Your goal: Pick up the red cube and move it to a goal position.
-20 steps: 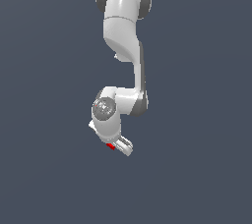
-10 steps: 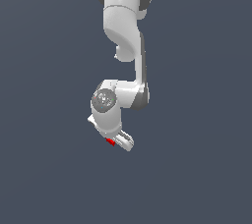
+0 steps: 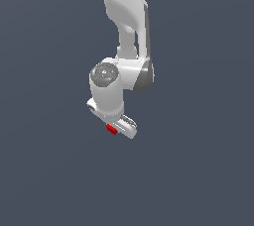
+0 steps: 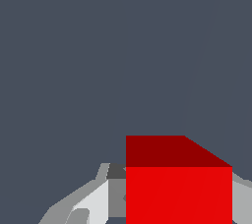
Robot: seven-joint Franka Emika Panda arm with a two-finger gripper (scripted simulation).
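The white, glossy Franka arm (image 3: 126, 31) hangs down from the top of the exterior view against a plain, dark slate-grey backdrop (image 3: 44, 121). Its rounded wrist housing, capped by a grey disc, sits low in the picture, and the white gripper (image 3: 115, 128) sticks out beneath it, angled toward the exterior view's right.

The small, bright red, plain cube (image 3: 111, 129) sits at the underside of the gripper, pressed against the white body of the hand. In the exterior view only a sliver of red shows, since the gripper covers the rest.

The wrist view shows the same red cube (image 4: 178, 188) up close. Its lit front face is vivid red and its upper face a darker red. A white and grey finger (image 4: 93, 201) lies tight against one side of the cube, and a strip of pale grey finger surface touches the opposite side. The gripper is clenched on the cube, which is held between the two fingers.

Behind the cube, the wrist view holds only the flat grey backdrop with a faint, slightly lighter slanted band. No counter edge or other object can be made out in either view.
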